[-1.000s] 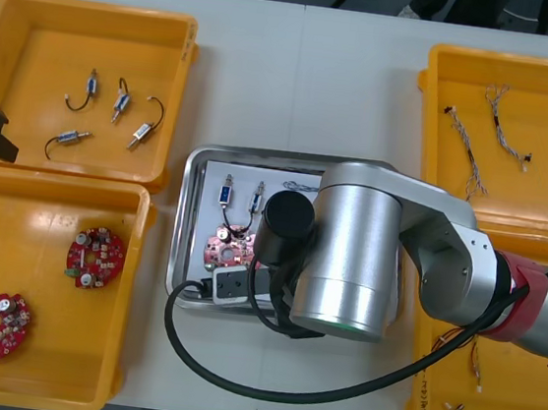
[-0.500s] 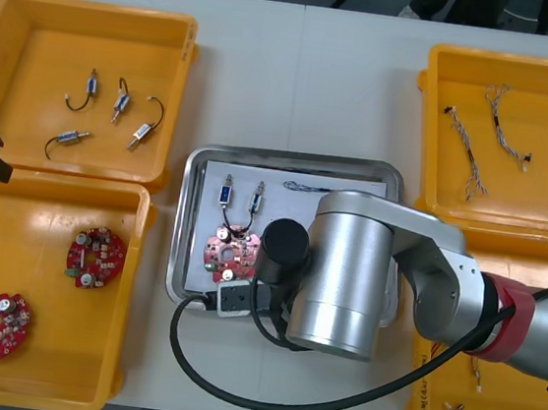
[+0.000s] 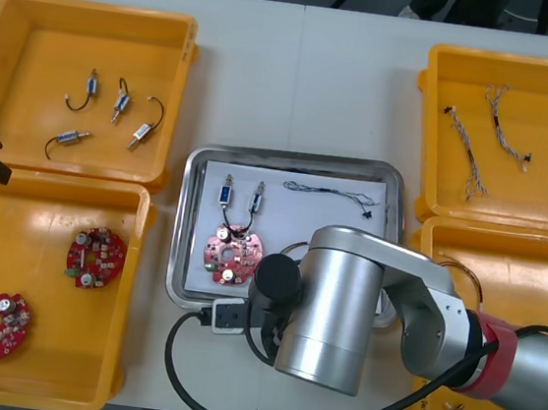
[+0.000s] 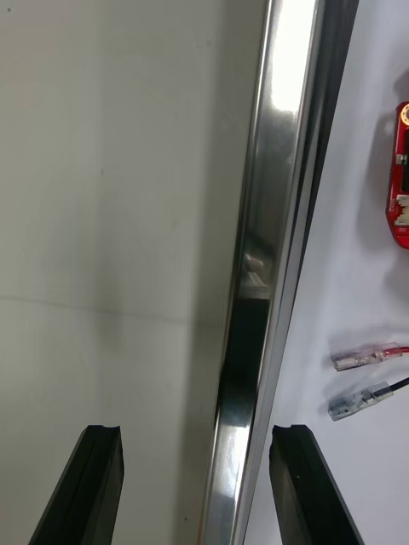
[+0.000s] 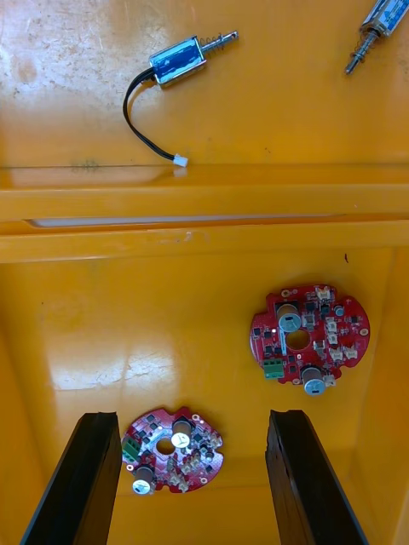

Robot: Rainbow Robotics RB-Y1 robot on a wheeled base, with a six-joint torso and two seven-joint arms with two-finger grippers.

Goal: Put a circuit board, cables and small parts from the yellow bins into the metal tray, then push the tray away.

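No text, label, brand, number or sign can be read anywhere on the counter (image 3: pixel 347 85). Any print on the round red circuit boards (image 5: pixel 309 338) is too small to make out.

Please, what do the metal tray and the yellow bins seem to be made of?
The metal tray looks like polished steel or aluminium: its rim, between the open jaws of the right gripper, is shiny and mirrors light. Its white lining is matte, maybe paper or a coating; I cannot tell. The yellow bins look like moulded plastic: smooth, slightly glossy, with rounded corners.
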